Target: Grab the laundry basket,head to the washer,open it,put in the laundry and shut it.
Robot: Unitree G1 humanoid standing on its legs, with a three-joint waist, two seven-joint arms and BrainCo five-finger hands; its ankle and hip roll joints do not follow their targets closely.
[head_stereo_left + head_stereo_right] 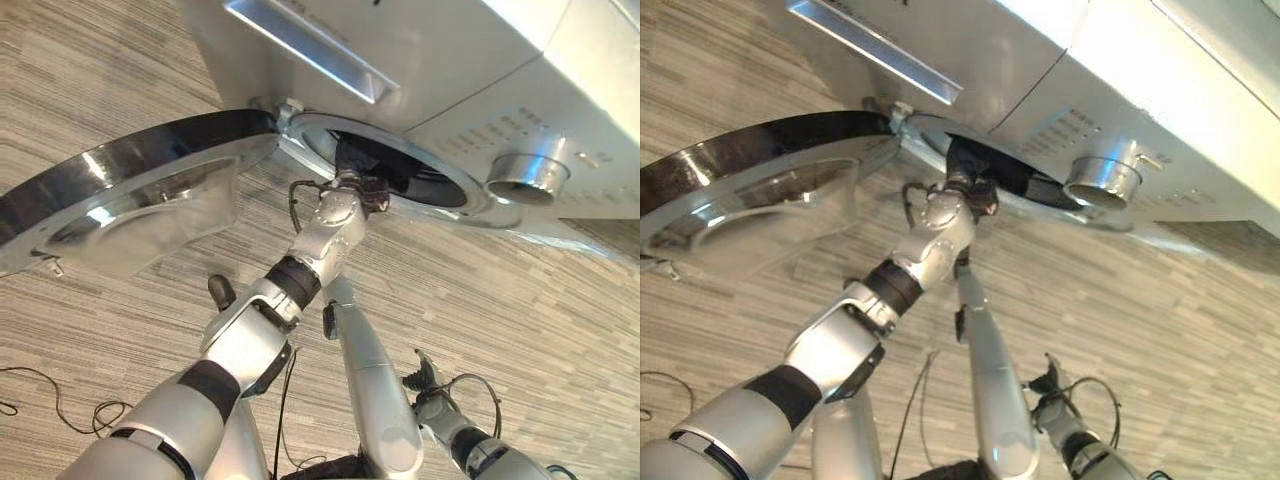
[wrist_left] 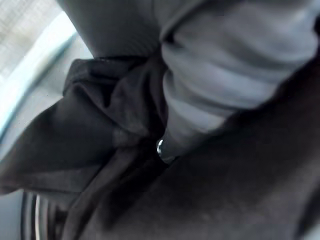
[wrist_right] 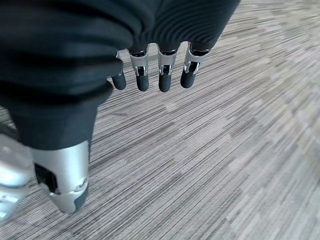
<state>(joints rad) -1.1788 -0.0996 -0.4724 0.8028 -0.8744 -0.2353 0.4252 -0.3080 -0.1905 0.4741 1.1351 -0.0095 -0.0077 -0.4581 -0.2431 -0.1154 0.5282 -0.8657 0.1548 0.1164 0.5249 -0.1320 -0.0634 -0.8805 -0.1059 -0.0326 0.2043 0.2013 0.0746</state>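
Striped carpet [image 3: 210,165], one washer [image 1: 430,70], one door [image 1: 130,200] open, left hand [image 1: 352,172] inside

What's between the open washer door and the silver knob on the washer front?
In the left eye view, the round drum opening lies between the open door and the knob, with the left hand reaching into it among dark laundry.

A laundry area, possibly in a home or a test room. A white front-loading washer [image 1: 450,60] stands with its round, dark-rimmed door [image 1: 130,200] swung open, a silver control knob [image 1: 527,178] on its panel, on grey striped carpet flooring [image 1: 560,330].
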